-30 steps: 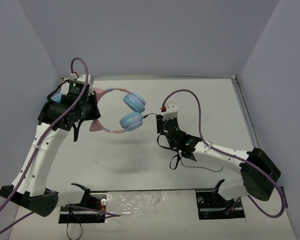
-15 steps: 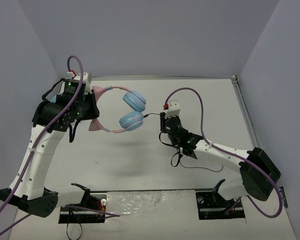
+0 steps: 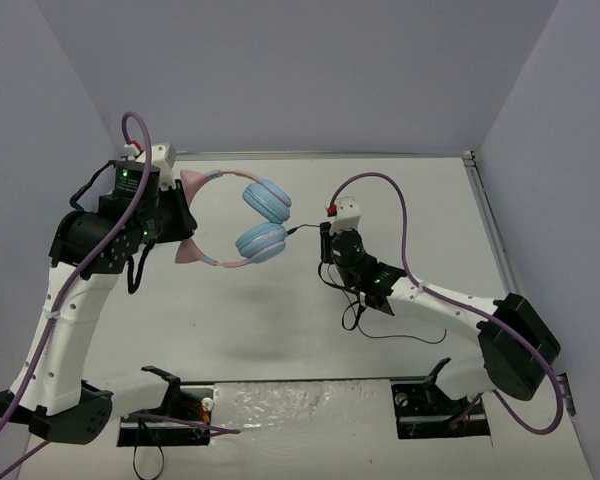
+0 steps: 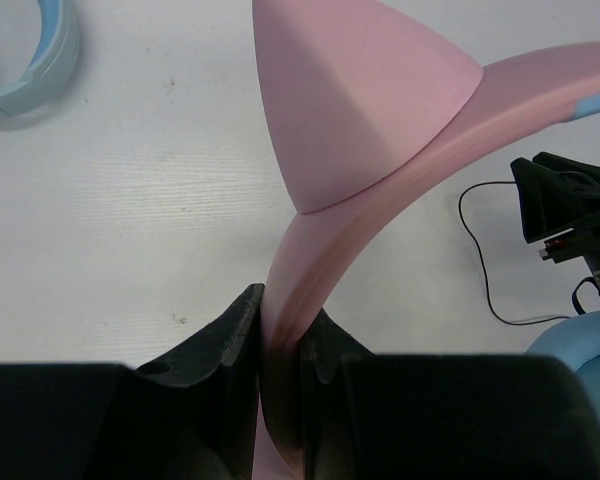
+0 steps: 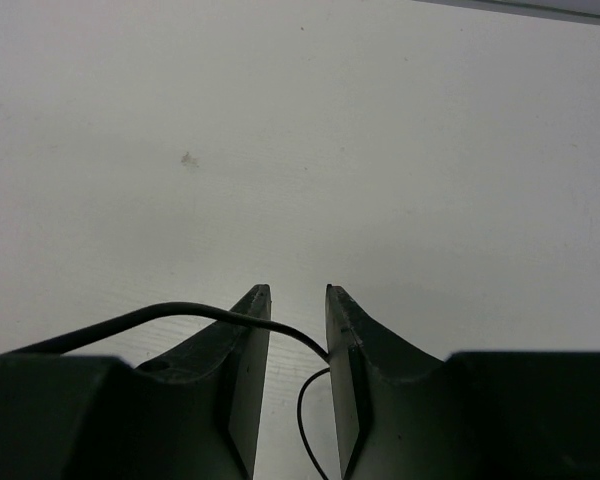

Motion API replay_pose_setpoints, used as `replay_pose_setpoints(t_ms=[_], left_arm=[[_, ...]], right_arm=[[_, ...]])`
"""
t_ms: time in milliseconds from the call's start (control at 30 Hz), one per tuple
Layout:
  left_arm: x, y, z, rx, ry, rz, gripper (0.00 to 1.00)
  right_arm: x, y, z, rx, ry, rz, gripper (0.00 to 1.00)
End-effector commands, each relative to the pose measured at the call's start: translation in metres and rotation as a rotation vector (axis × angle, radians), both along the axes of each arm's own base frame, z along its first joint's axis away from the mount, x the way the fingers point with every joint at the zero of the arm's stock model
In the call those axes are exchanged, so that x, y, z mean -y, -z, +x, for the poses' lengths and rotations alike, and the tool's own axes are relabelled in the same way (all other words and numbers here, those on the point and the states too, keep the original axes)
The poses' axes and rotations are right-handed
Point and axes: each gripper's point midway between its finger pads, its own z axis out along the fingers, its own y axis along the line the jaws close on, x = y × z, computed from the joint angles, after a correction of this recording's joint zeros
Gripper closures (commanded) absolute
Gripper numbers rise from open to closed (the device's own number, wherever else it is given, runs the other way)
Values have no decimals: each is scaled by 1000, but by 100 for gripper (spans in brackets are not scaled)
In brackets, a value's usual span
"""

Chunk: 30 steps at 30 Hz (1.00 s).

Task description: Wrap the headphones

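The headphones hang above the table, with a pink cat-eared headband [image 3: 225,178] and two light blue ear cups [image 3: 263,242]. My left gripper [image 3: 180,218] is shut on the headband between the two pink ears. In the left wrist view the band [image 4: 380,200] is clamped between the jaws of that gripper [image 4: 280,325]. The thin black cable [image 3: 302,230] runs from the lower cup to my right gripper [image 3: 325,245], then loops on the table [image 3: 355,322]. In the right wrist view the jaws of the right gripper [image 5: 298,300] stand slightly apart. The cable [image 5: 180,312] crosses the gap unpinched.
A light blue looped item [image 4: 35,60] lies on the table at the top left of the left wrist view. Grey walls close in the table on the left, back and right. Both arm bases [image 3: 170,410] sit at the near edge.
My left arm has lifted and swung a little to the left, carrying the headphones slightly left with it. The right gripper has shifted slightly right, still at the cable.
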Motion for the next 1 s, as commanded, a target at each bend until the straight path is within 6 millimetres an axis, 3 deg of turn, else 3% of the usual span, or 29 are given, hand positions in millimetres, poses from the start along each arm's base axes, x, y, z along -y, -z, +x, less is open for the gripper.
replay_pose_setpoints(t_ms=[0, 533, 967], left_arm=[[7, -54, -1, 161, 2, -123, 100], [23, -102, -8, 246, 73, -229, 100], [29, -109, 0, 261, 78, -260, 100]], right_arm=[[-6, -28, 14, 66, 13, 91, 74], [-17, -38, 23, 65, -29, 131, 73], [-22, -22, 19, 27, -42, 162, 73]])
